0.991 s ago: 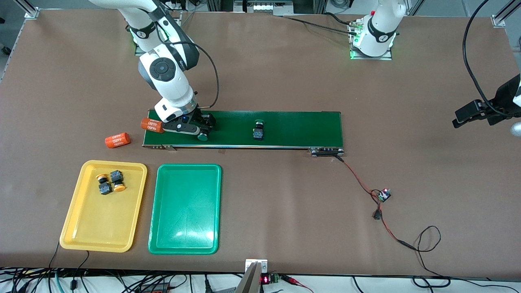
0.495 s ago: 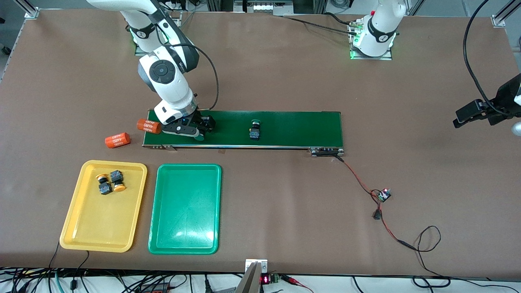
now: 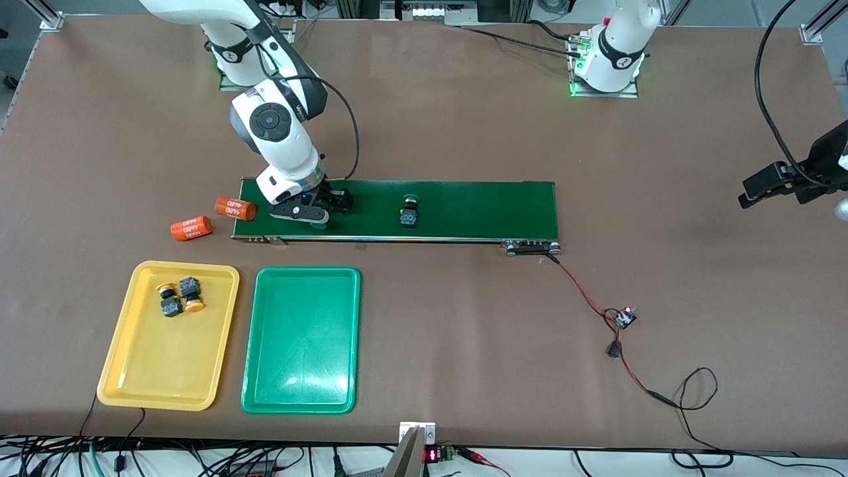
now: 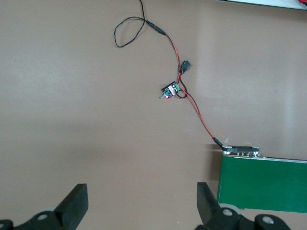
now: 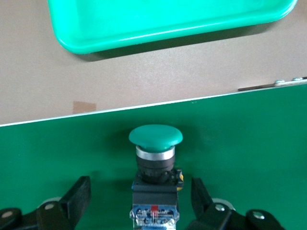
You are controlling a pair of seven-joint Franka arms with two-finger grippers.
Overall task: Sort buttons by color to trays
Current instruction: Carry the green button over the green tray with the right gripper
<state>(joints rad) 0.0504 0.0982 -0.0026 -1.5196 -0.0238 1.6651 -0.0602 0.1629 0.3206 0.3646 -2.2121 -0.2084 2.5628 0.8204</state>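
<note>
Right gripper point(image 5: 136, 201) low over long dark-green conveyor belt point(image 3: 464, 209), fingers spread astride green mushroom-cap button point(image 5: 154, 165), not yet pinching. Close squarely on black body, not cap. Green plastic tray point(image 3: 301, 397) near belt. Left gripper point(image 4: 139, 206) spread wide, waits off belt's end.

I count four black-bodied push-button switches: two with yellow-orange mushroom caps point(image 3: 165, 290) point(image 3: 193, 305), two with green caps point(image 5: 155, 135) point(image 3: 412, 198). Two shallow plastic trays: one yellow point(image 3: 218, 324), one green point(image 3: 301, 344). Two orange cylinders with white printing point(image 3: 235, 209) point(image 3: 191, 228). One long dark-green conveyor belt point(image 3: 477, 209).
</note>
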